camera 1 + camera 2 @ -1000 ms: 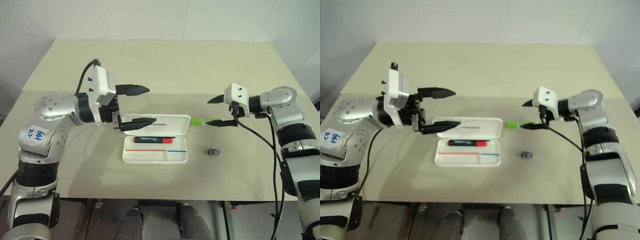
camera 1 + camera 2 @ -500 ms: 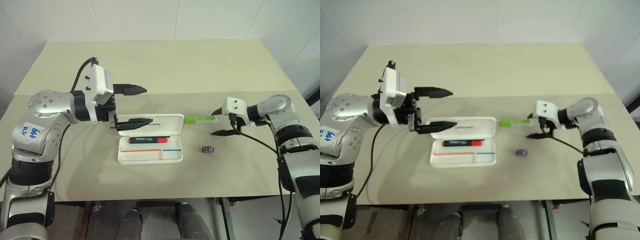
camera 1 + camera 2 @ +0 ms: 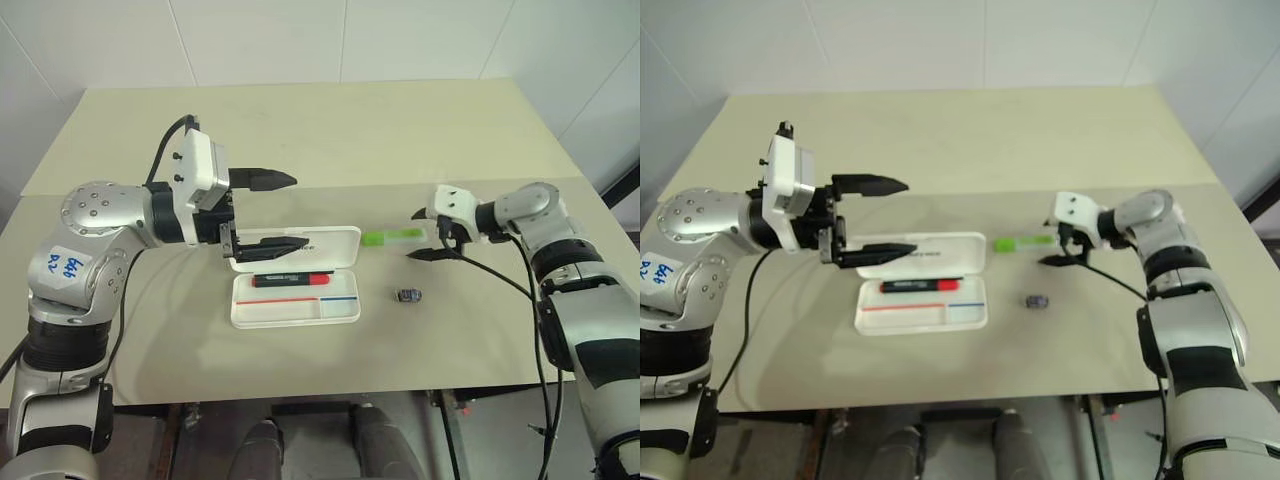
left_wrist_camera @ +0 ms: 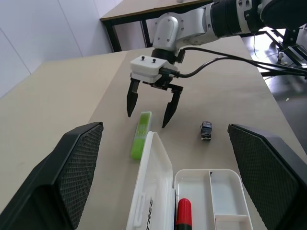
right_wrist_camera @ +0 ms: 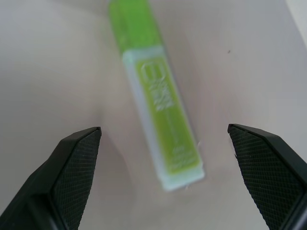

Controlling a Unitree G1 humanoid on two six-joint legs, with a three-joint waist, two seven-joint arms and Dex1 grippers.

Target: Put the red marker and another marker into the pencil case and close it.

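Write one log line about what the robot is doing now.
right hand: open, straddling green highlighter | left hand: open over pencil case lid | red marker: in case

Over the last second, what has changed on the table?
The right gripper, jaws open, has dropped toward the table and now straddles the end of the green highlighter without gripping it. The left gripper stayed open above the pencil case, where the red marker already lies.

two markers [image 3: 392, 237], one case [image 3: 296, 300], one lump [image 3: 409, 295]
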